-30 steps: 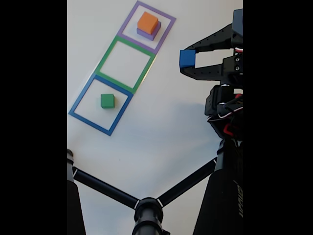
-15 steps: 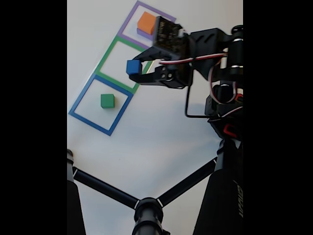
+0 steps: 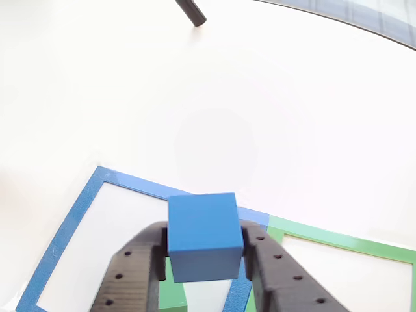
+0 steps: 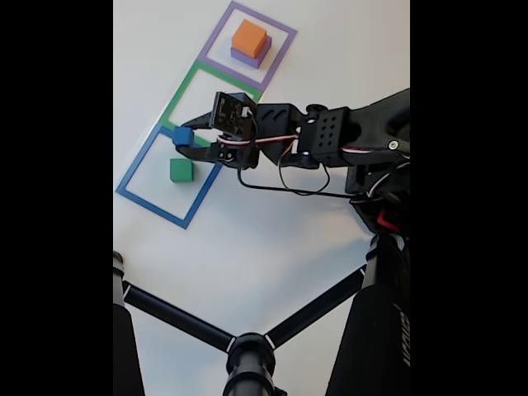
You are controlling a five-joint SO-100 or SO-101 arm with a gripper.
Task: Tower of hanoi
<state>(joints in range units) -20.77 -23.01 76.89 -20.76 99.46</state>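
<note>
Gripping a small blue cube [image 4: 182,137] between its black jaws, my gripper [image 4: 186,137] hangs over the far edge of the blue square outline [image 4: 132,170], just above the small green cube [image 4: 181,170] inside it. In the other view the blue cube [image 3: 204,235] hides most of the green one. Farther off, an orange cube [image 4: 249,37] covers most of a purple block [image 4: 251,56] in the purple square outline [image 4: 282,49].

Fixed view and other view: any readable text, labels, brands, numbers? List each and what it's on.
Pale lettering, running sideways on the black tripod leg at lower right in the fixed view: too small and blurred to read.
Nothing readable on the blue cube, the green cube, the orange cube or the taped squares.
</note>
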